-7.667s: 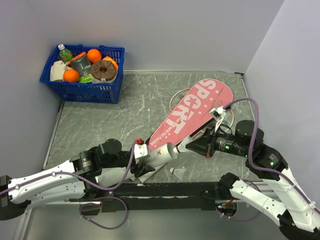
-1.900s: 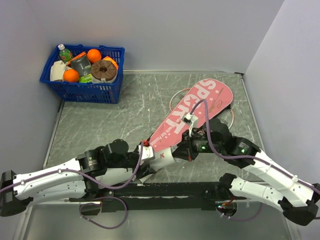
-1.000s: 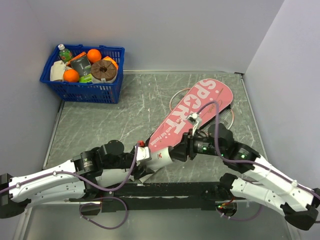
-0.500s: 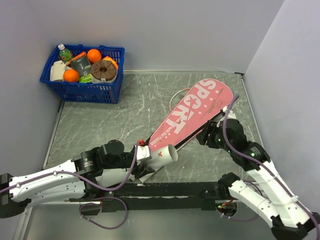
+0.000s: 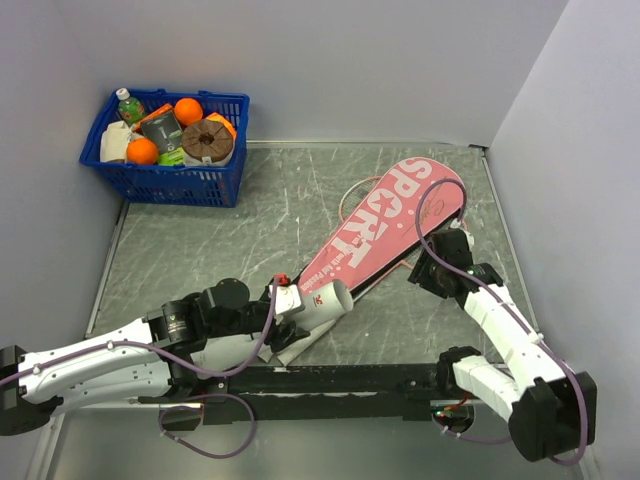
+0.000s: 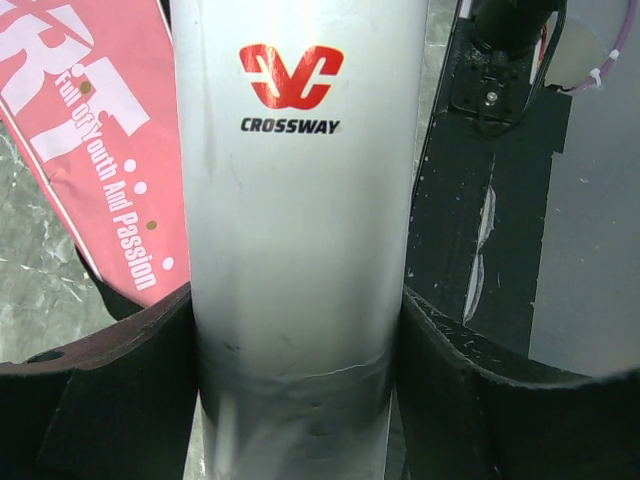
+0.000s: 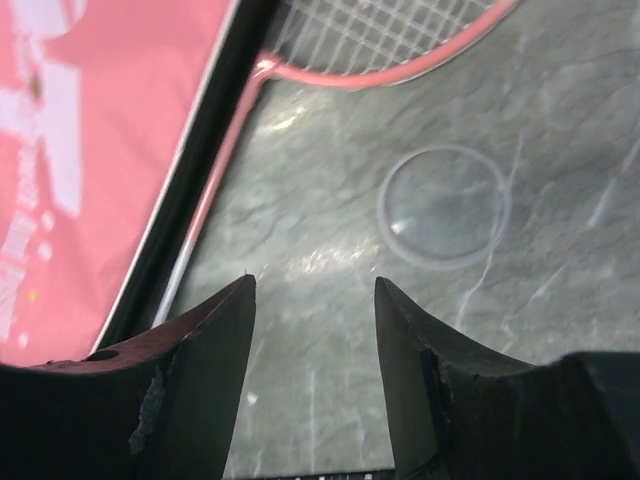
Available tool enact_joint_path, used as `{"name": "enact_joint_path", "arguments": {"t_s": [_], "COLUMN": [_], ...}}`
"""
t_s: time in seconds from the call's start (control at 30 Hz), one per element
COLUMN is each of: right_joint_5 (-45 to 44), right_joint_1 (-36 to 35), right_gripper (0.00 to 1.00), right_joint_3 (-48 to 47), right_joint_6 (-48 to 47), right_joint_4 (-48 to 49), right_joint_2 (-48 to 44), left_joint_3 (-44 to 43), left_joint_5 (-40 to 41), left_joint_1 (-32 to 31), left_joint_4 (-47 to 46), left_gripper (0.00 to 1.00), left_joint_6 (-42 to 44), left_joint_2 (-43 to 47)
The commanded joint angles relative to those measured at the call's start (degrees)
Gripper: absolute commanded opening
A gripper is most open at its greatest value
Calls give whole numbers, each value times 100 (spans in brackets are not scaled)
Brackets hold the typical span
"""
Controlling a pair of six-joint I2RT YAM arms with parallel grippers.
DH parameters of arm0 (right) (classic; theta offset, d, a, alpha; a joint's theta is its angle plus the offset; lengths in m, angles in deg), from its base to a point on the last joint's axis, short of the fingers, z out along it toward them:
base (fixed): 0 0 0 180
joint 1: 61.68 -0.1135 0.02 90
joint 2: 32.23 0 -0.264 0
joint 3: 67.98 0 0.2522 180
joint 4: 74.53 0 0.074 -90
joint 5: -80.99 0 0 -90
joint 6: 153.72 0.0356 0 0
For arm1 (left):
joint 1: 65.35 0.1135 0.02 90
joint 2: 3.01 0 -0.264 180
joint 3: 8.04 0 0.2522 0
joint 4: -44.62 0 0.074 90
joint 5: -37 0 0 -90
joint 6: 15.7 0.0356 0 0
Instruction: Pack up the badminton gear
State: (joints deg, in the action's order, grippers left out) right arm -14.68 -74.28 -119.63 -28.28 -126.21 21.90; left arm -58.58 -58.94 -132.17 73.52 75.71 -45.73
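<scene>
- The left gripper (image 5: 300, 303) is nearest, low over the near part of the counter (image 5: 230, 230). Its jaws hold the middle of the white tube (image 6: 300, 200), with one dark finger on each side of it.
- The tube lies at a slant with its open mouth to the right. It bears a red logo and the word "CROSSWAY". Tube and gripper are almost where they were half a second ago.
- What is inside the tube cannot be seen.
- The right gripper (image 7: 315, 300) is the big change. One second ago it was at the mouth of the tube; now it is well apart from it, further right and further back, just beside the right edge of the pink bag (image 5: 390, 225).
- Its jaws are moderately apart with nothing between them; only bare counter shows in the gap.
- A clear round disc (image 7: 445, 205) lies flat on the counter just beyond these jaws.
- The earliest picture shows a shuttlecock on the counter near the tube. No view shows one now.
- The bag, lettered "SPORT", lies diagonally as before, its narrow end near the tube and its wide end toward the far right corner.
- The head of a racket (image 7: 385, 35) with a pink frame sticks out beside the bag.
- The blue basket (image 5: 165, 185) stands unchanged in the far left corner.
</scene>
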Motion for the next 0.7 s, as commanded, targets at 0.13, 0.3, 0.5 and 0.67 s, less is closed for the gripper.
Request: {"name": "enact_joint_path", "arguments": {"t_s": [0.13,0.3,0.5,0.67], "right_joint_5": [259,365,190,154], "right_joint_1": [539,645,654,645], "right_gripper": [53,50,48,44], "right_joint_3": [317,273,221,238], "right_joint_6": [-160,-257,-353,-363], "right_joint_4": [960,1154,1172,1207], "right_joint_2": [782,1293,1592,1732], "left_joint_3": [-401,-374,-383,-374], "left_joint_5": [172,171,163,163], "left_joint_1": [-32,-23,-23,-32], "left_joint_4": [-107,-107,-90,-81], "left_gripper": [1,1,1,1], "left_joint_6": [-308,-290,-273,-264], "left_joint_2": [-8,79,97,123]}}
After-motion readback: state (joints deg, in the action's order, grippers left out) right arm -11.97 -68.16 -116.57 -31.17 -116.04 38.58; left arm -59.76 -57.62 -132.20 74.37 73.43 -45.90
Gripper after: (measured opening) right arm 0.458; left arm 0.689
